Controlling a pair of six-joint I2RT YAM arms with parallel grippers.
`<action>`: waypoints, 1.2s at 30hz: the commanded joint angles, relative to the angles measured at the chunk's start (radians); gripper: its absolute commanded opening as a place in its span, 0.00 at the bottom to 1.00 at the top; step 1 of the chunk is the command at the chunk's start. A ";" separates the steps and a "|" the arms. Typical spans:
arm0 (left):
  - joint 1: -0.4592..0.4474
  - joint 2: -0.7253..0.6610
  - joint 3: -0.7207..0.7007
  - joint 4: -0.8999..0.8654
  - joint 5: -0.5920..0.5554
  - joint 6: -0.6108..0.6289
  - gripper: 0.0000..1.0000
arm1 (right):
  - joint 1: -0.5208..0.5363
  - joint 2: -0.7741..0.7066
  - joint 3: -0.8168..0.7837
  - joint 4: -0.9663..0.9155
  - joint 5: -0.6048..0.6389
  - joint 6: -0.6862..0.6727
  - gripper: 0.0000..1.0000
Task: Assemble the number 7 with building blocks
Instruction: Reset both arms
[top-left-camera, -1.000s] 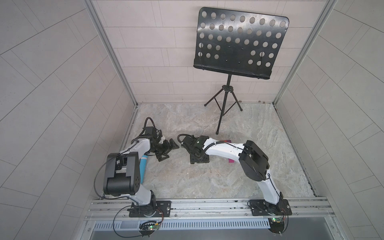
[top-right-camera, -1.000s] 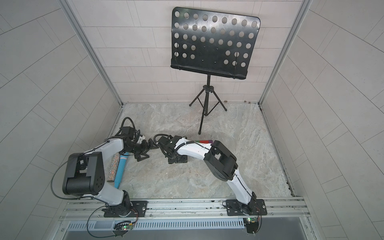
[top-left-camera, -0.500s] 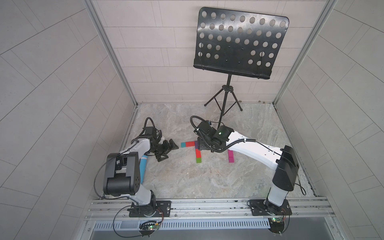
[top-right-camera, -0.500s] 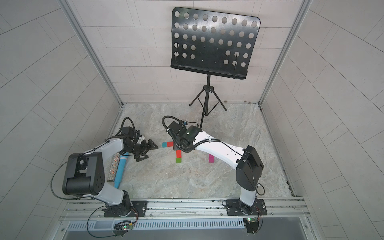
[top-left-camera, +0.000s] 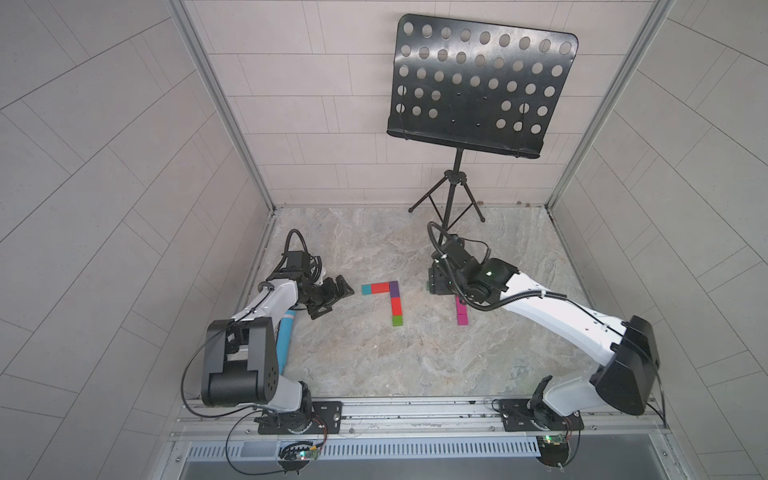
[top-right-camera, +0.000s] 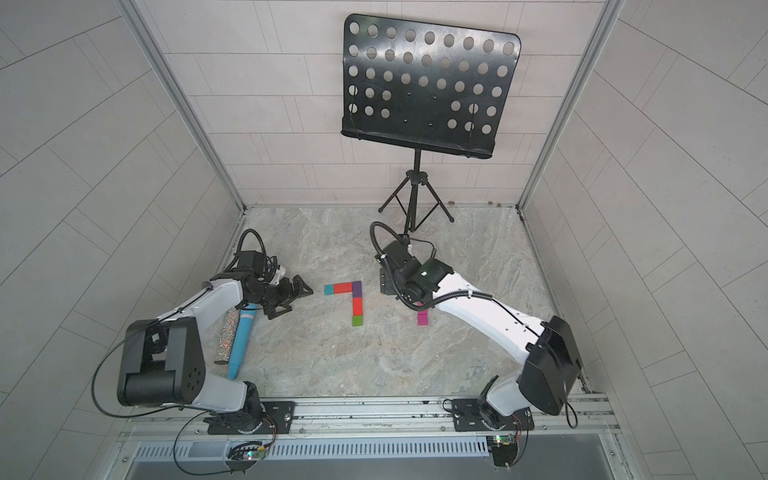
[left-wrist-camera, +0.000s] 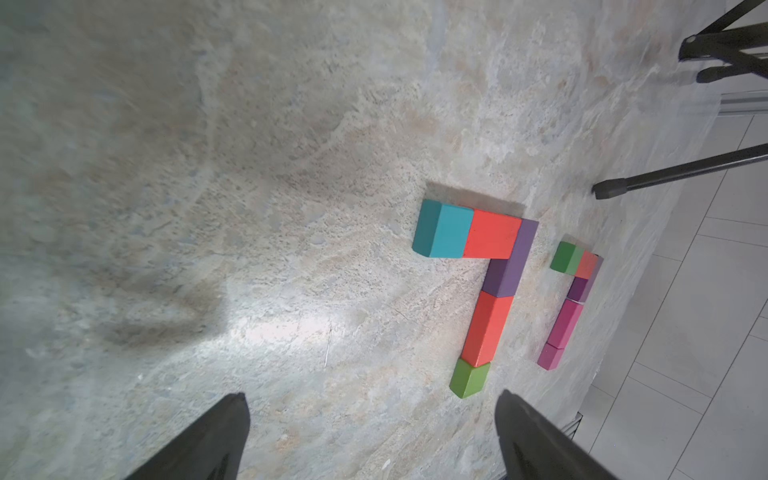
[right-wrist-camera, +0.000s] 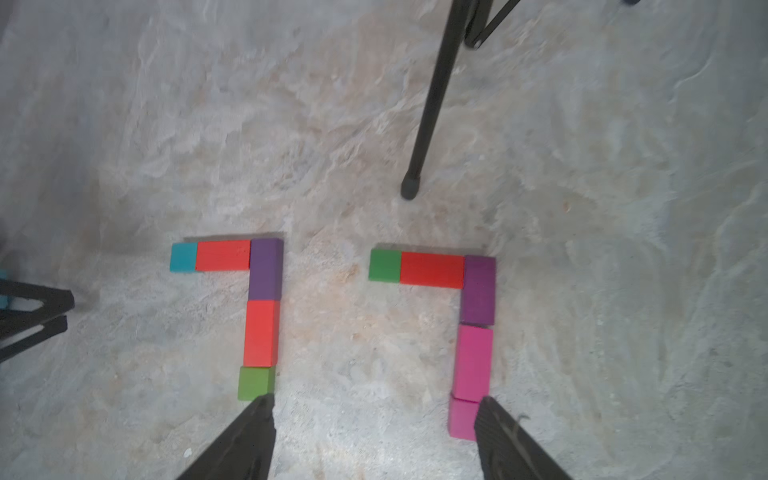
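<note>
Right wrist view showed two number 7 figures (right-wrist-camera: 478, 291) of building blocks (right-wrist-camera: 261, 332) lying side by side on the table (right-wrist-camera: 582, 208). Right gripper (right-wrist-camera: 374, 398) had its jaws apart and empty; left gripper (left-wrist-camera: 372, 394) was wide open, also empty.

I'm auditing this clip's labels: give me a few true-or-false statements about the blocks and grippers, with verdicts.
1. The teal block ends the top bar of the first 7. True.
2. The right gripper holds a magenta block. False: it is open and empty; the long magenta block lies in the stem of the second 7.
3. The left gripper is open. True.
4. Both stems end in green. False: one ends in the light green block, the other in the small magenta block.
</note>
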 joint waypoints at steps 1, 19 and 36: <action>0.005 -0.023 -0.009 0.026 -0.030 0.018 1.00 | 0.005 -0.047 -0.047 0.092 0.044 -0.076 0.79; -0.002 -0.221 -0.040 0.137 -0.285 0.169 1.00 | -0.236 -0.357 -0.389 0.277 0.209 -0.354 1.00; -0.076 -0.213 -0.016 0.201 -0.413 0.147 1.00 | -0.415 -0.350 -0.468 0.377 -0.175 -0.311 0.77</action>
